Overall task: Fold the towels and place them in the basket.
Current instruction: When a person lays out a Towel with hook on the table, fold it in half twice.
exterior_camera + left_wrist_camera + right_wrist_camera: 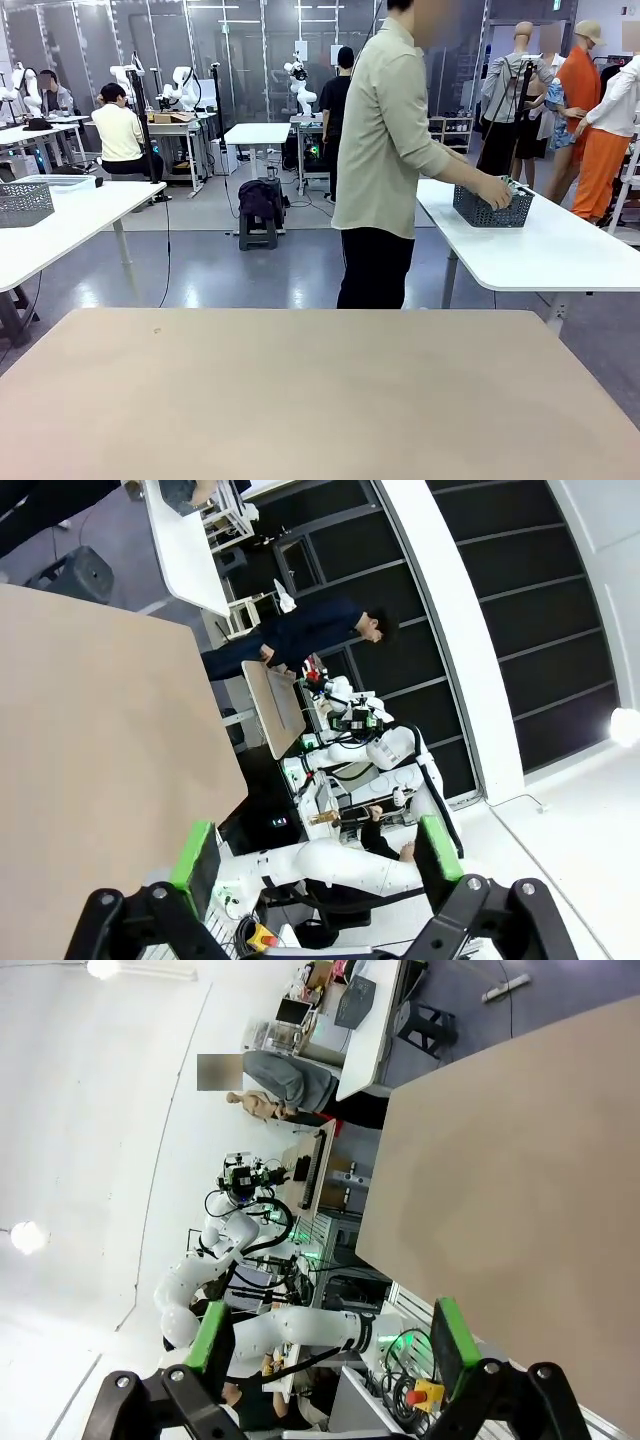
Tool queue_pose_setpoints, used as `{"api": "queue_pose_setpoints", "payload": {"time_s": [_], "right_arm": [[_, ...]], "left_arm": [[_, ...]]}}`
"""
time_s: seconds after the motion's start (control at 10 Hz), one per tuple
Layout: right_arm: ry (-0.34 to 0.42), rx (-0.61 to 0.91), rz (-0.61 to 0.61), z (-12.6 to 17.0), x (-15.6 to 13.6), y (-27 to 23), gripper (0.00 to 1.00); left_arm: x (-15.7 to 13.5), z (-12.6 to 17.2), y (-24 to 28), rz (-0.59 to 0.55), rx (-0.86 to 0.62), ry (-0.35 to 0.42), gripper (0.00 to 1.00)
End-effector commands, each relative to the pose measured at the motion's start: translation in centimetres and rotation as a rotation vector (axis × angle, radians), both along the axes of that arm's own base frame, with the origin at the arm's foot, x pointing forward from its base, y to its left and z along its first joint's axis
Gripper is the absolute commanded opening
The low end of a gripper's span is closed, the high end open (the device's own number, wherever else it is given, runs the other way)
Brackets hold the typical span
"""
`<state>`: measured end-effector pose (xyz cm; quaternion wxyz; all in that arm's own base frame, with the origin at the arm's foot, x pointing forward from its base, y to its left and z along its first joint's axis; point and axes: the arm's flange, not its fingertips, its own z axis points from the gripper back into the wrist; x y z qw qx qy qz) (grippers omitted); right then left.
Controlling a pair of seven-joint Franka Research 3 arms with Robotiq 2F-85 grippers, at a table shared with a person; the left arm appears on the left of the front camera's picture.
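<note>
The dark grey mesh basket (492, 207) stands on a white table (560, 250) beyond the far right of my tan table (320, 400). A person in a beige shirt stands sideways there with a hand (495, 190) on the basket's rim. The towels are out of view. In the left wrist view my left gripper (318, 855) is open off the side of the tan table (100, 730), with nothing between its green pads (197, 865). My right gripper (330, 1340) is also open with nothing in it, beside the table's other side (520, 1210).
Another grey mesh basket (22, 203) sits on a white table (70, 225) at the far left. A stool with a dark bag (260, 205) stands in the aisle behind. Other people work at tables farther back.
</note>
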<state>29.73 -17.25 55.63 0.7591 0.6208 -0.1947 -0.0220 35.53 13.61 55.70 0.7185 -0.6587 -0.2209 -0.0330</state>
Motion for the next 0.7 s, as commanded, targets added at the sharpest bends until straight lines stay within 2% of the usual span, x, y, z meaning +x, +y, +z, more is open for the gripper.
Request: {"api": "queue_pose_setpoints", "payload": {"time_s": [0.0, 0.4, 0.6], "right_arm": [[0.045, -0.001, 0.020, 0.50, -0.04, -0.43, 1.00], [0.079, -0.018, 0.060, 0.30, 0.01, -0.43, 1.00], [0.088, -0.017, 0.064, 0.36, -0.07, -0.47, 1.00]], "left_arm": [[0.25, 0.51, 0.63, -0.049, 0.014, 0.029, 1.00], [0.30, -0.03, 0.72, -0.103, -0.004, 0.111, 1.00], [0.34, -0.01, 0.70, -0.114, -0.005, 0.115, 1.00]]}}
